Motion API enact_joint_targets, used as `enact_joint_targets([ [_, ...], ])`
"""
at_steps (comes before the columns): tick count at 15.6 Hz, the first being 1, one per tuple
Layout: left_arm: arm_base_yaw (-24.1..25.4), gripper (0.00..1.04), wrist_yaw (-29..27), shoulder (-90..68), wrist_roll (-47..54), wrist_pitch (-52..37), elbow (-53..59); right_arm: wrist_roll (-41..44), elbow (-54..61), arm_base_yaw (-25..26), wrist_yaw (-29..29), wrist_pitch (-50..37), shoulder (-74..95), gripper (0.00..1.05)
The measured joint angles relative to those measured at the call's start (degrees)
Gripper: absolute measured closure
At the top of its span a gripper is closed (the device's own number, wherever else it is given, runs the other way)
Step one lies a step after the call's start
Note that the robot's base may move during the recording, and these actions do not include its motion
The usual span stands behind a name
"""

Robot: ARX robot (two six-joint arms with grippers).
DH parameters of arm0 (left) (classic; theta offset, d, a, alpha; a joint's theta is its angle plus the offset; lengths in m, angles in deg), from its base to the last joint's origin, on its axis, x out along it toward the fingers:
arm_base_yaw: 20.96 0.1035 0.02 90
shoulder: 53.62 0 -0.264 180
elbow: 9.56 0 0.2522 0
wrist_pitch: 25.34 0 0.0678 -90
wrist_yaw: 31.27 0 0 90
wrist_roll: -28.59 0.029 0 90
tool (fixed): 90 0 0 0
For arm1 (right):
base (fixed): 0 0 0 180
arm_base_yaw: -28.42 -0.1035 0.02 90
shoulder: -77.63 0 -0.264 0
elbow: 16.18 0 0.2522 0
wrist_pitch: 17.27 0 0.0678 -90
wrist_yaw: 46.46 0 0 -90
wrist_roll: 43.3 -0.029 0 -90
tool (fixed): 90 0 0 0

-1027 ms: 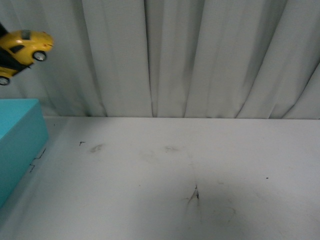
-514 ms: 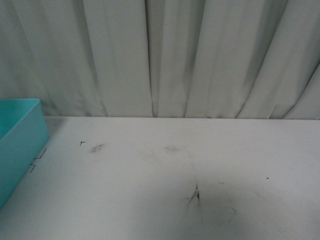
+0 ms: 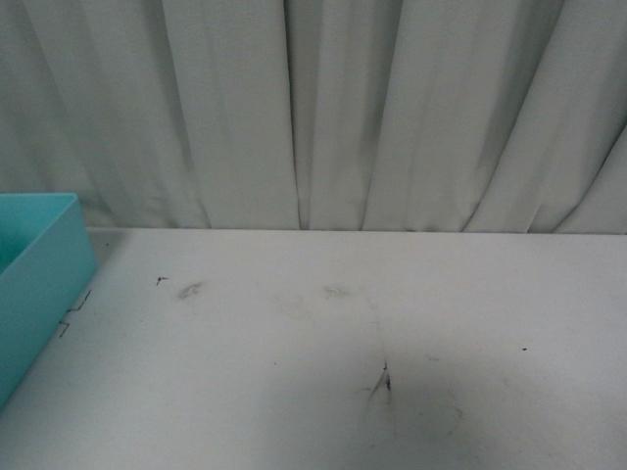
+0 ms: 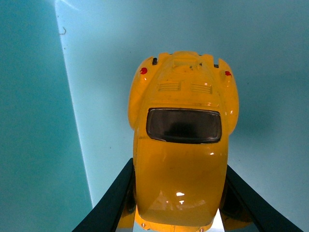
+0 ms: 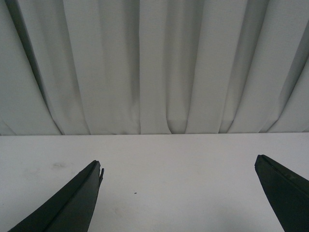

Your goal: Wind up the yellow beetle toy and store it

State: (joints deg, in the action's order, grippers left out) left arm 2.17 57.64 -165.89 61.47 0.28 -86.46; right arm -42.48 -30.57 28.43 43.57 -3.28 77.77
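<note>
Teal walls of the bin [image 4: 29, 121] back the yellow beetle toy [image 4: 181, 145], which is clamped at its flanks by the left end effector [image 4: 179, 166], rear window facing the wrist camera. Contact with the bin floor: cannot tell. In the front view the bin sits at 9 o'clock on the white bench [image 3: 343, 333] and a grey curtain [image 3: 323, 108] hangs at 12 o'clock. The right end effector [image 5: 178, 162] is spread wide above the bench.

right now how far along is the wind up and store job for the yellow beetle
Looks done: pickup and carry; winding cannot be checked. In hand: the left pincer grips the yellow beetle toy over the inside of the teal bin. Left: release it there. The right pincer is open, empty, above the table.
</note>
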Motion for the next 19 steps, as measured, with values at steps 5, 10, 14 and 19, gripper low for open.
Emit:
enact_joint_targets([
  [5,-0.04,0.29,0.79,-2.12,-1.53,0.59,0.00,0.00,0.00,0.00,-0.02,0.00,0.00,0.07],
  [10,1.51,0.07,5.79,2.71,-3.76,2.03,0.70,0.00,0.00,0.00,0.00,0.02,0.00,0.07],
  [14,4.55,0.07,16.02,16.81,-7.10,-3.39,1.79,0.00,0.00,0.00,0.00,0.00,0.00,0.07],
  [19,-0.61,0.43,23.63,38.58,-26.67,-47.69,29.68,0.02,0.00,0.00,-0.17,0.00,0.04,0.07],
])
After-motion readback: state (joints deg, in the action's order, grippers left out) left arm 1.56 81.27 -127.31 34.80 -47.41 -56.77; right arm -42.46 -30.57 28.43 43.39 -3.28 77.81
